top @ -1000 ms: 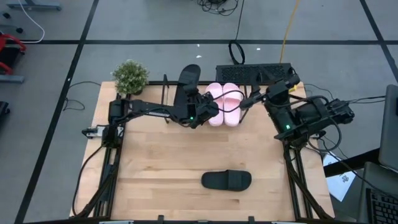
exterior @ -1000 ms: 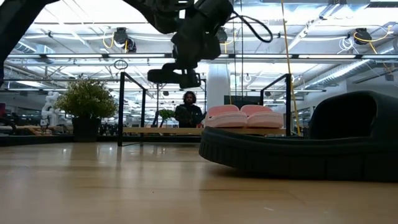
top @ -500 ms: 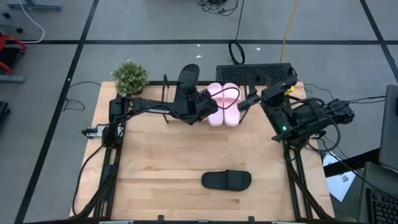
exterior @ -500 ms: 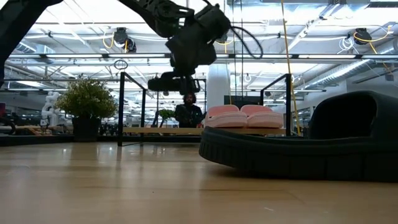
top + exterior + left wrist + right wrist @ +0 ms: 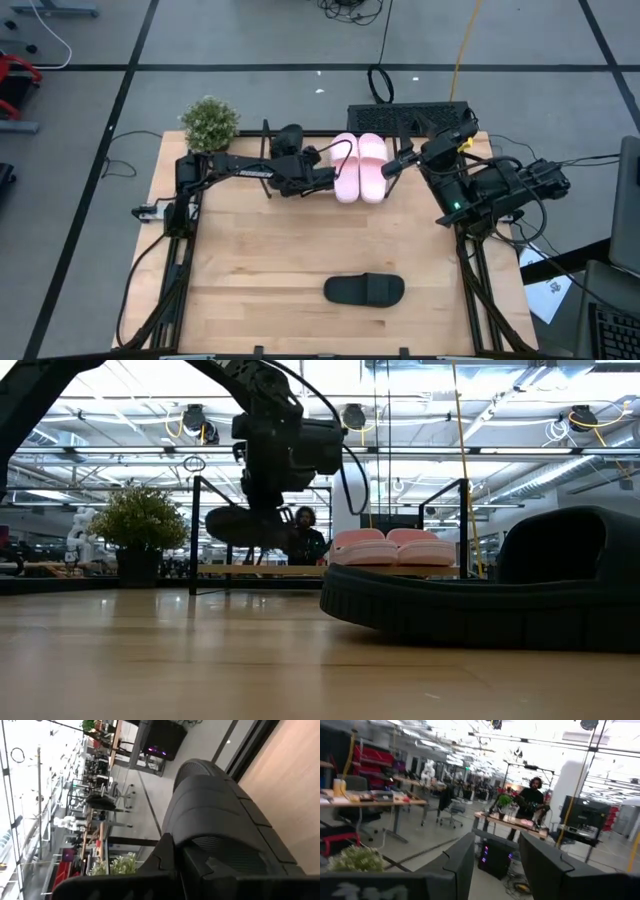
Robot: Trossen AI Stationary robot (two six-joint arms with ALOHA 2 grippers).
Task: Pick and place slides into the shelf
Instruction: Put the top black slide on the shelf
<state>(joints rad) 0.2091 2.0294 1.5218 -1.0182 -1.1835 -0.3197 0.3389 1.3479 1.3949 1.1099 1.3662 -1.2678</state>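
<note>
My left gripper (image 5: 296,158) is shut on a black slide (image 5: 245,523), over the left part of the shelf (image 5: 230,570). From above only the slide's end (image 5: 290,135) shows past the gripper. It fills the middle right of the left wrist view (image 5: 220,815). Two pale pink slides (image 5: 358,166) lie side by side with their soles on the shelf board, to the right of my left gripper. The other black slide (image 5: 364,290) lies on the tabletop near the front. My right gripper (image 5: 400,162) is open and empty at the shelf's right part, just right of the pink slides. My left gripper holds the black slide between its two fingers (image 5: 167,862), coming from the side. The gripper's own body hides which part of the slide (image 5: 200,845) it has. The slide hangs about level below the fingers, clear of the shelf board (image 5: 260,570).
A potted plant (image 5: 208,122) stands at the table's far left corner beside the shelf's left post (image 5: 192,530). A black keyboard (image 5: 408,116) lies beyond the shelf. A person (image 5: 303,540) stands in the room behind the table.
My left gripper has gone down and toward the table's left edge, turning as it went, still shut on the black slide. The slide has come down with it to just above the shelf board and has turned about, so that most of it now lies under the gripper.
</note>
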